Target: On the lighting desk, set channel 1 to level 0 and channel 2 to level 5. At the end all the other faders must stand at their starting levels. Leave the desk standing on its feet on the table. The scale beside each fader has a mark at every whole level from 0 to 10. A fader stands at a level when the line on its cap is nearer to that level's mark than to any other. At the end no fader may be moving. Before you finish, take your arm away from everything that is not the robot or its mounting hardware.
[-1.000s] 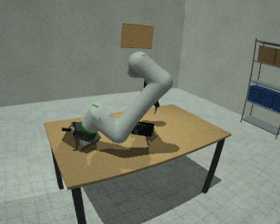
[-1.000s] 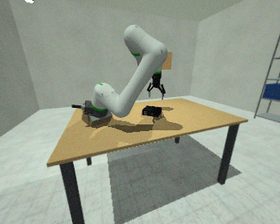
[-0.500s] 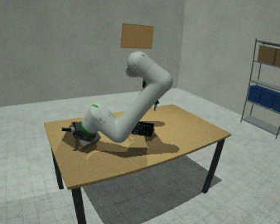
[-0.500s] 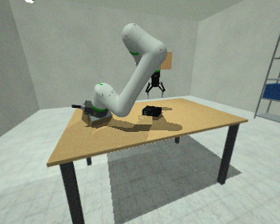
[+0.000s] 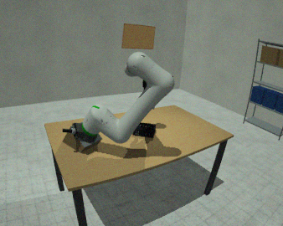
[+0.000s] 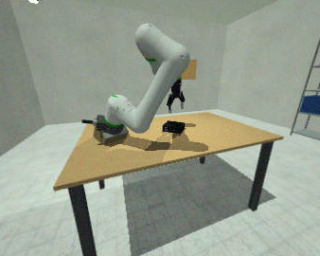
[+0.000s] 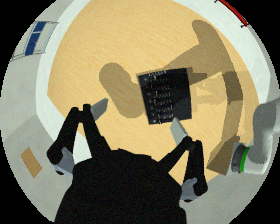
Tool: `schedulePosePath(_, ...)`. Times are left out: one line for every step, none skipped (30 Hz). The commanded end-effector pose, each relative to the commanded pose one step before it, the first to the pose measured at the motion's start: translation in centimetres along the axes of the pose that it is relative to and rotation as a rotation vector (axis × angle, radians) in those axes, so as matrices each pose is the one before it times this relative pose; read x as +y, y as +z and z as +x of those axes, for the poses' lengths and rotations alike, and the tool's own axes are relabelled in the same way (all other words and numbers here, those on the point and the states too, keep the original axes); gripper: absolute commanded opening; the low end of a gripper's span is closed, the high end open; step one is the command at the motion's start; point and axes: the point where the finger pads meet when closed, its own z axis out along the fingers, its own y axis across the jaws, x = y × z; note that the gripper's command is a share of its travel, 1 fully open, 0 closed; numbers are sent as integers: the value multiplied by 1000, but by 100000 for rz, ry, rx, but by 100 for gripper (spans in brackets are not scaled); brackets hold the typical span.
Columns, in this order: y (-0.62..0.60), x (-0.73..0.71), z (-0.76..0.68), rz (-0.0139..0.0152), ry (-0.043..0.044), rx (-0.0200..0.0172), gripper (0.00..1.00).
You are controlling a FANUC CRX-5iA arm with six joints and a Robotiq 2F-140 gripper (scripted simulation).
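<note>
The lighting desk [image 5: 144,130] [image 6: 173,126] [image 7: 165,95] is a small black box standing on the wooden table [image 5: 192,131] [image 6: 226,135] [image 7: 113,35] near its middle. In the wrist view its faders show only as faint pale marks, and their levels are too small to read. My gripper [image 6: 175,103] [image 7: 140,113] is open and empty. It hangs well above the desk, fingers pointing down and spread wide. In the top view the arm hides most of the gripper.
The arm's base [image 5: 84,136] [image 6: 110,130] sits at the table's left end, and the arm arches over the table. A metal shelf [image 5: 271,89] [image 6: 316,101] with boxes stands far off at the right wall. A brown board [image 5: 138,36] hangs on the back wall.
</note>
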Motion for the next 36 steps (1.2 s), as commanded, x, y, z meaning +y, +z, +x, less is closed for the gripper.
schedulePosePath(-858, 1090, 578, -1468, -27865, -1023, 100)
schedulePosePath(-169, 278, 62, -54, -3858, 141, 100)
schedulePosePath(-165, 276, 51, -57, -4094, 138, 100)
schedulePosePath(-161, 272, 39, -63, -4224, 140, 100)
schedulePosePath(-157, 268, 27, -72, -4275, 137, 100)
schedulePosePath(-152, 262, 16, -80, -4292, 132, 100)
schedulePosePath(-147, 254, 5, -85, -4297, 127, 100)
schedulePosePath(-141, 246, -6, -89, -4297, 120, 100)
schedulePosePath(-135, 236, -15, -94, -4295, 111, 100)
schedulePosePath(-129, 226, -24, -99, -4291, 99, 100)
schedulePosePath(-123, 215, -32, -103, -4288, 85, 100)
schedulePosePath(-116, 203, -39, -106, -4285, 74, 100)
schedulePosePath(-109, 190, -45, -107, -4284, 67, 100)
schedulePosePath(-102, 177, -49, -108, -4283, 61, 100)
schedulePosePath(0, 0, 0, 0, 0, 0, 100)
schedulePosePath(0, 0, 0, 0, 0, 0, 100)
schedulePosePath(-95, 163, -53, -383, -12581, 126, 100)
schedulePosePath(-88, 144, -68, -94, -3715, 31, 100)
schedulePosePath(-81, 131, -67, -92, -3837, 23, 100)
schedulePosePath(-73, 117, -66, -97, -4073, 21, 100)
schedulePosePath(-66, 104, -64, -104, -4201, 18, 100)
schedulePosePath(-59, 90, -61, -109, -4252, 11, 100)
schedulePosePath(-52, 78, -57, -112, -4269, 1, 100)
schedulePosePath(-46, 66, -53, -114, -4273, -10, 100)
schedulePosePath(-39, 55, -48, -114, -4273, -21, 100)
schedulePosePath(-33, 45, -43, -114, -4272, -31, 100)
schedulePosePath(-27, 35, -37, -114, -4271, -41, 100)
schedulePosePath(-22, 27, -31, -113, -4270, -52, 100)
schedulePosePath(-17, 20, -25, -111, -4269, -62, 100)
schedulePosePath(-12, 14, -19, -109, -4268, -74, 100)
schedulePosePath(-9, 9, -13, -106, -4267, -85, 100)
schedulePosePath(0, 0, 0, 0, 0, 0, 100)
schedulePosePath(0, 0, 0, 0, 0, 0, 100)
schedulePosePath(-5, 5, -9, -282, -12530, -316, 100)
schedulePosePath(-3, 2, -5, -72, -3699, -106, 100)
schedulePosePath(-1, 1, -2, -69, -3818, -125, 100)
